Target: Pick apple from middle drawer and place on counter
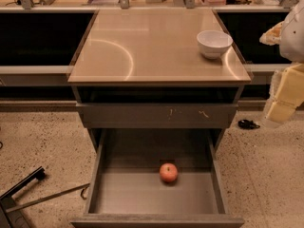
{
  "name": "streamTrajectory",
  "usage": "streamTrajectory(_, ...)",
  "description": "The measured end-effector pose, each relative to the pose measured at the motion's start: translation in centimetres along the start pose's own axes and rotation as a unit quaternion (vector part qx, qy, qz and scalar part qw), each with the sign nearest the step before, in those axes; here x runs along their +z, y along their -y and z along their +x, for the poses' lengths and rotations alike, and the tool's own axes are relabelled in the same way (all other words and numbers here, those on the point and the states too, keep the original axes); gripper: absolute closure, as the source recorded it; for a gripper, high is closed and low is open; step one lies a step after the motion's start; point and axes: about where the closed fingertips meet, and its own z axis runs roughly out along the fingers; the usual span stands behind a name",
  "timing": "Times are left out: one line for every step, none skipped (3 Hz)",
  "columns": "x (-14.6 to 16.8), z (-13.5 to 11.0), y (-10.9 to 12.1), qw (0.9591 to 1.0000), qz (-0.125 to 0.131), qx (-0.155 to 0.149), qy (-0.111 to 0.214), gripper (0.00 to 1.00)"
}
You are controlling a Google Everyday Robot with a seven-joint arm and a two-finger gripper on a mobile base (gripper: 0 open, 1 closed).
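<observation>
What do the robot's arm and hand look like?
The arm is white and rounded, up at the picture's right edge. Just below it is the hand, made of pale yellow, blocky pieces. No cables or markings show on either.

Nothing legible: no text, label, brand, number or sign. Pale scratch marks on grey drawer front (156, 114) under the front edge of counter (142, 46), not lettering. Faint arc mark (124, 56) toward counter's front-left corner, not a character. White bowl (214, 42) by counter's right edge, plain. Out past counter's front-right corner, gripper (281, 109), no readable marking.
</observation>
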Motion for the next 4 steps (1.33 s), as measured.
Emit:
streamTrajectory(0.0, 0.0, 0.0, 1.0, 0.0, 0.0, 0.0, 0.0)
streamTrajectory(2.4, 0.5, 0.0, 0.9995, -0.005, 0.009, 0.031, 0.0)
streamTrajectory(9.7, 2.7, -0.4, 0.9963, -0.028, 0.025, 0.077, 0.0)
streamTrajectory(20.7, 5.4, -0.9, 0.9926, -0.04, 0.059, 0.098, 0.19)
